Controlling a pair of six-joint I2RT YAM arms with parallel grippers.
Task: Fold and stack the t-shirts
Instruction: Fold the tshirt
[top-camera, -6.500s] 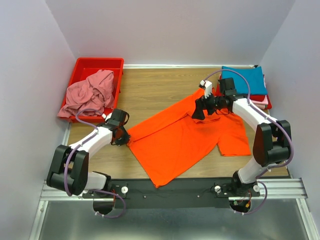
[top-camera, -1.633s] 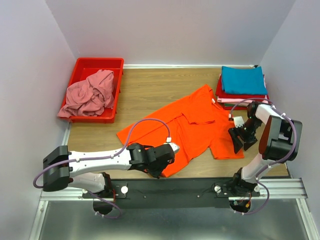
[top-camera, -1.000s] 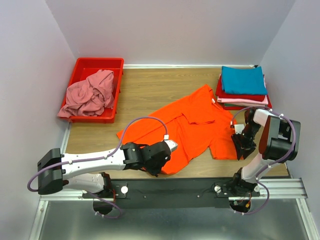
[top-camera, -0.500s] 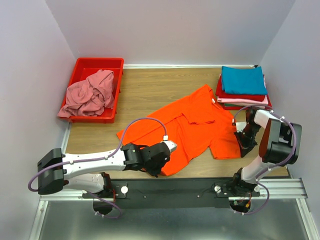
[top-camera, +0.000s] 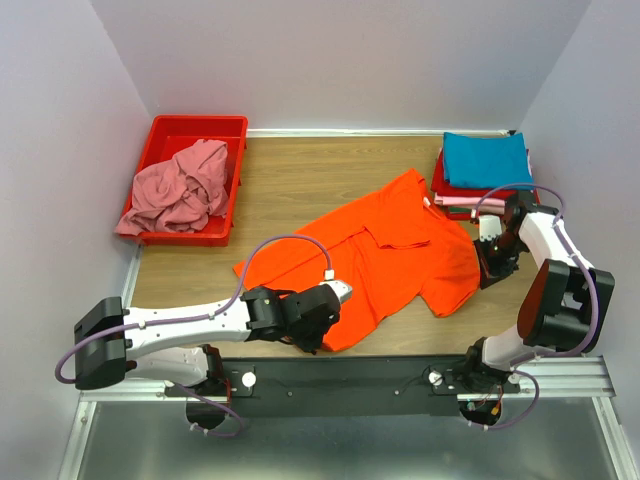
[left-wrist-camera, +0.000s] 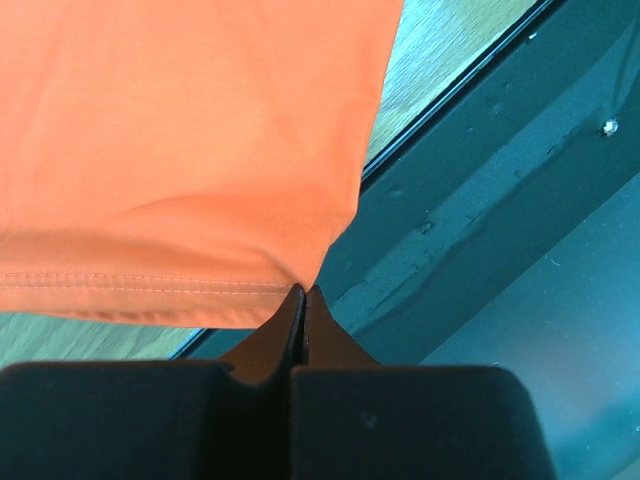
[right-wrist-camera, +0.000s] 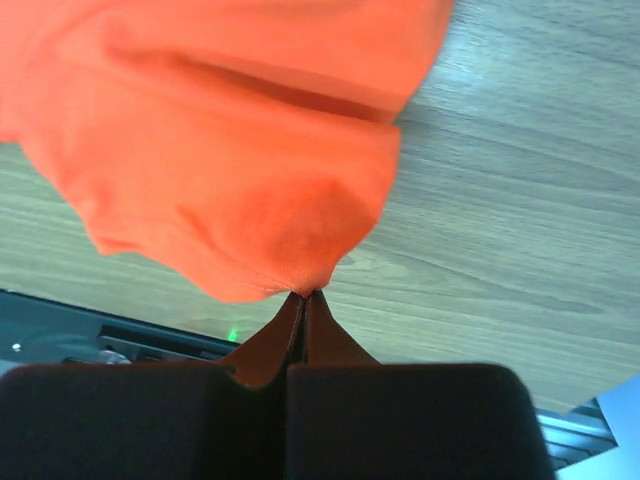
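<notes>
Folding the orange t-shirt (top-camera: 385, 255) on the counter (top-camera: 300, 190) seems the step in hand. The left hand (top-camera: 318, 338), reaching low along the near edge, is clamped on its hem corner. The right hand (top-camera: 490, 270) is clamped on a sleeve edge. Next probably comes folding the near side over.

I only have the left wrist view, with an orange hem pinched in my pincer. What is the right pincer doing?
Observer: The right pincer is shut on the right-hand edge of the orange t-shirt.
Operator: Where's the stack?
Observer: Far right corner, teal blue t-shirt on top.
Operator: Anything left to fold?
Observer: A dusty pink t-shirt, crumpled in the red bin at far left.
</notes>
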